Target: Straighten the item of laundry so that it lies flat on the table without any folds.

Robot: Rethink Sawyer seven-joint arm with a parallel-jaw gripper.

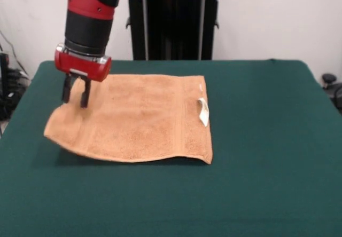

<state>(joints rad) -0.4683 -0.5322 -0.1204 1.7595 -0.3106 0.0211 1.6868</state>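
Observation:
The orange-tan towel (139, 119) lies spread on the dark green table (267, 141), left of centre. Its small white tag (203, 112) sits on the ribbed band at the right edge. The towel's left end and near edge look slightly raised, with a shadow under them. My gripper (75, 101) hangs from the red and black arm over the towel's far left corner. Its two dark fingers (84, 96) stand apart with towel showing between them, tips at or just above the cloth. I cannot tell whether they touch it.
The robot's black pedestal (173, 23) stands at the table's far side. Dark gear and cables (8, 82) sit beyond the table's left edge. A dark object (331, 85) shows past the right edge.

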